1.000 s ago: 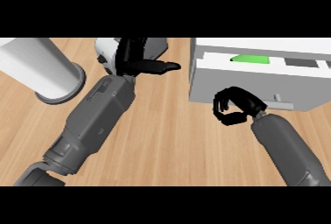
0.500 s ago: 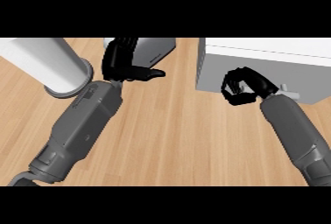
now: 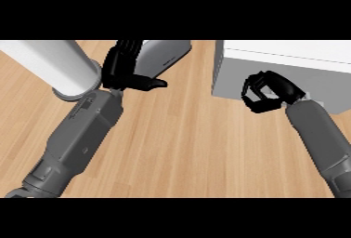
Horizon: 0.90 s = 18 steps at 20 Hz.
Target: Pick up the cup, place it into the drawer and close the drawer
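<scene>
The right hand [image 3: 269, 91], fingers curled and holding nothing, presses the drawer [image 3: 274, 69] front. The left hand [image 3: 123, 69] rests open, far left. Drawer: rigid; push flat. No cup is in view.

I see two chunky, matte grey forearms built from rounded panelled segments with seams and small recessed marks along the casing, each narrowing at a lighter wrist collar into a glossy black robot hand, the left robot hand [image 3: 125, 69] and the right robot hand [image 3: 269, 91] alike.
</scene>
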Each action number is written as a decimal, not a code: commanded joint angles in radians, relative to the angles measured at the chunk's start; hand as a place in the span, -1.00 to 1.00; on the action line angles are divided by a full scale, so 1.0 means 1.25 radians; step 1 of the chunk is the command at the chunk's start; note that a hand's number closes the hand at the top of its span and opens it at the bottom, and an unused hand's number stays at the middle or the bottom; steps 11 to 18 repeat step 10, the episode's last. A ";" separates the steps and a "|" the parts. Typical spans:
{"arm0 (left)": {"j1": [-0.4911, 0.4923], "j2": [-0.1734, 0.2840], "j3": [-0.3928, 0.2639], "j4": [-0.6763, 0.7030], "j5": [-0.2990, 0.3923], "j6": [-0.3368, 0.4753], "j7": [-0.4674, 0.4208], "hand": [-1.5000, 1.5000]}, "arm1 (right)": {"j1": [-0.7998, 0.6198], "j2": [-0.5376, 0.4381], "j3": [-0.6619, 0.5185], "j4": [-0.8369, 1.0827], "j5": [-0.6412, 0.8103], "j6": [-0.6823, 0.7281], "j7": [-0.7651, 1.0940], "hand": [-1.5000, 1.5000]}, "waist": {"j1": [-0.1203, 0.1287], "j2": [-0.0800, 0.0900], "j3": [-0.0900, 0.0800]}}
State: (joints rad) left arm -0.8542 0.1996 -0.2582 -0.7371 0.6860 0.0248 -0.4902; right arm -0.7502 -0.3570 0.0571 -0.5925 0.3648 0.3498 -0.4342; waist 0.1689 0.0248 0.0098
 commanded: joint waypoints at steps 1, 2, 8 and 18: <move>0.018 0.020 0.003 -0.011 0.004 -0.026 -0.004 -1.00 | -0.146 -0.089 -0.075 0.032 -0.003 -0.078 0.067 1.00 | 0.036 0.018 -0.006; 0.013 0.022 0.004 -0.013 0.007 -0.022 0.010 -1.00 | -0.145 -0.095 -0.082 0.025 -0.011 -0.070 0.068 1.00 | 0.037 0.015 -0.005; 0.022 0.009 -0.001 -0.029 0.010 -0.033 0.008 -1.00 | -0.122 -0.109 -0.088 0.001 -0.034 -0.023 0.072 1.00 | 0.044 0.021 -0.005; 0.035 0.008 -0.004 -0.030 0.011 -0.039 0.006 -1.00 | -0.123 -0.109 -0.093 -0.010 -0.044 -0.018 0.078 1.00 | 0.046 0.019 -0.005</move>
